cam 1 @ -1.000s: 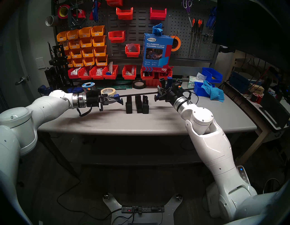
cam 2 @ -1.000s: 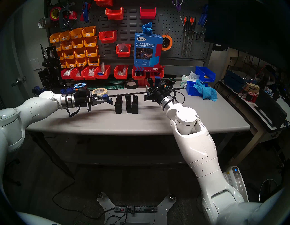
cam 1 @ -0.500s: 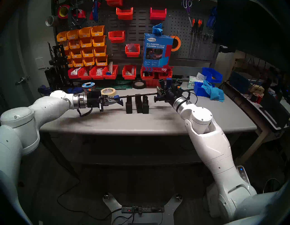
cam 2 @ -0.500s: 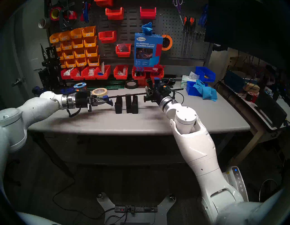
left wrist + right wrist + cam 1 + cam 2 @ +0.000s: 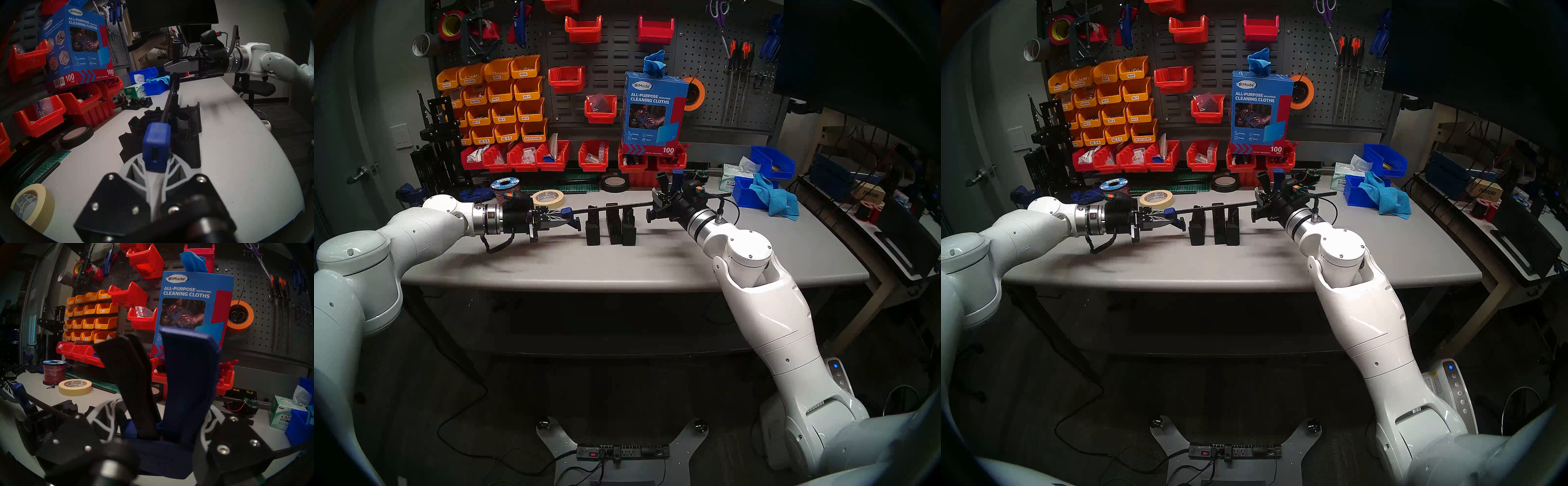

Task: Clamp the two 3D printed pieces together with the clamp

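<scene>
The clamp (image 5: 619, 206) hangs level over the table (image 5: 619, 268), held at both ends. My left gripper (image 5: 566, 217) is shut on its blue end jaw (image 5: 155, 144). My right gripper (image 5: 660, 203) is shut on the trigger handle body, and the black trigger (image 5: 129, 378) and blue grip (image 5: 188, 378) stick up between its fingers. The black 3D printed pieces stand upright under the bar, between the two jaws. One is on the left (image 5: 593, 228). The other is on the right (image 5: 621, 225) and reads as two close uprights. The bar (image 5: 1222, 205) runs just at their tops.
A masking tape roll (image 5: 548, 198), a wire spool (image 5: 505, 186) and a black tape roll (image 5: 614, 183) lie behind the clamp. Red bins (image 5: 551, 156) and a cleaning cloths box (image 5: 653, 112) line the back. Blue bins with a blue cloth (image 5: 772, 198) sit at the right.
Both arms have lowered the clamp slightly, bringing the bar down to the tops of the pieces. Both grips are unchanged and the pieces have not moved.
</scene>
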